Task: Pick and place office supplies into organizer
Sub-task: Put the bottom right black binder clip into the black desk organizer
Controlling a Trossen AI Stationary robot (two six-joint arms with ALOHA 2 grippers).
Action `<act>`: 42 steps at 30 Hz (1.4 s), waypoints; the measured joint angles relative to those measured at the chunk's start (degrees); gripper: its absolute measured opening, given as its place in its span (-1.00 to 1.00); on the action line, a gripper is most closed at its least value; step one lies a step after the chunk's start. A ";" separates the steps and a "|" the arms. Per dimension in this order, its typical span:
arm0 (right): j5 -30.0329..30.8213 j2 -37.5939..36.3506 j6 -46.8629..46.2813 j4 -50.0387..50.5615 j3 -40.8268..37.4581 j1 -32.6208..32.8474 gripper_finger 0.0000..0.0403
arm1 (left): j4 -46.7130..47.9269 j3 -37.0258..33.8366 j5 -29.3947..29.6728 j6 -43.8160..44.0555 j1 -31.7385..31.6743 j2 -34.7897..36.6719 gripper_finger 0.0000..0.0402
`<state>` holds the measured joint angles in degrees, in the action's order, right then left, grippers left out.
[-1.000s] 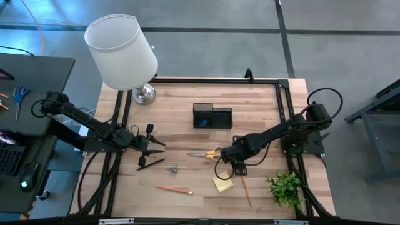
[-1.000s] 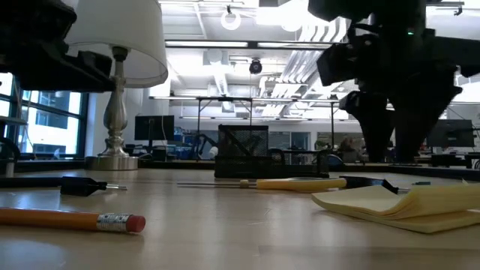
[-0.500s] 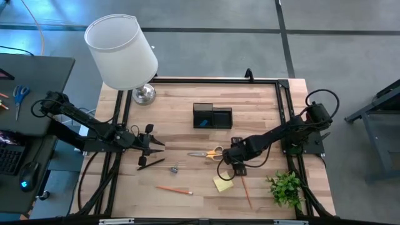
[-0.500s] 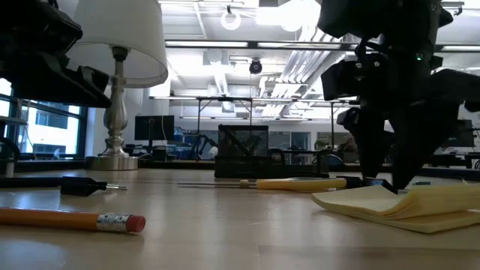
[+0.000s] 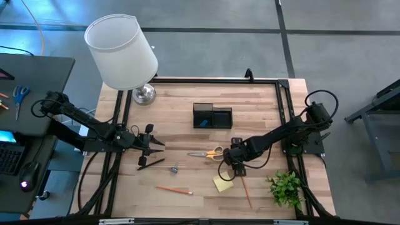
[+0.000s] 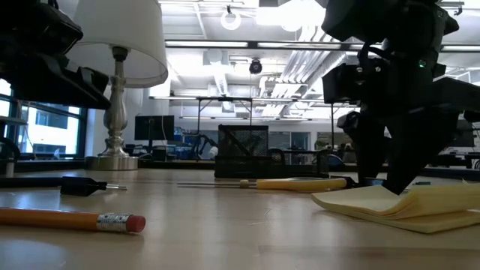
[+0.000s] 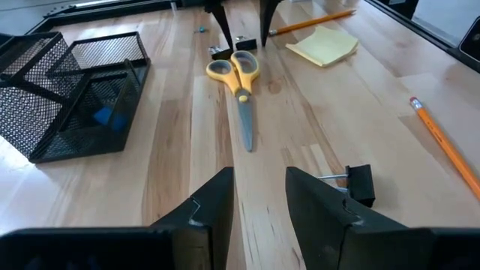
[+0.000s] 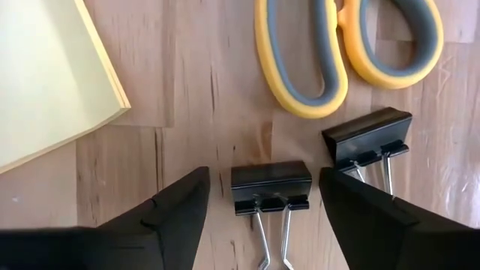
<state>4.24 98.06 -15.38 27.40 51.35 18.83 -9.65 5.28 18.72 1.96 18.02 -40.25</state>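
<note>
Tabletop (image 5: pixel 262 112): right claw (image 8: pixel 259 196) now lower.

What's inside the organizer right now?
The organizer holds a small blue eraser in one compartment, seen through the mesh. The other looks empty, though its floor is partly hidden.

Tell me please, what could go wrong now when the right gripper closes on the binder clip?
The right gripper is open around one binder clip. A second binder clip lies close beside it, so a finger may push it or catch it too. The yellow-handled scissors and the sticky-note pad are also near and may be nudged. The clip is low and flat, so the fingers could slip off it.
</note>
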 joint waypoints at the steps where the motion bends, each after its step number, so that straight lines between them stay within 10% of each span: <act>1: 0.10 0.00 -0.26 0.00 0.00 0.00 0.20 | 0.00 0.00 0.00 0.00 0.00 0.00 -0.45; 15: 0.80 0.07 -1.11 -0.60 0.08 0.02 -0.37 | -0.02 0.00 0.11 -0.14 0.00 0.00 -0.45; 32: 22.37 0.20 24.36 1.21 22.03 -8.78 -0.30 | -0.11 0.00 0.09 -0.65 0.00 0.00 -0.45; 42: 14.17 3.79 33.92 -11.85 19.61 -21.26 -0.26 | 0.17 0.00 0.07 -1.58 0.00 0.00 -0.45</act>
<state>18.42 101.85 18.53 15.55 70.96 -2.43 -9.48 5.28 18.79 0.38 18.02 -40.25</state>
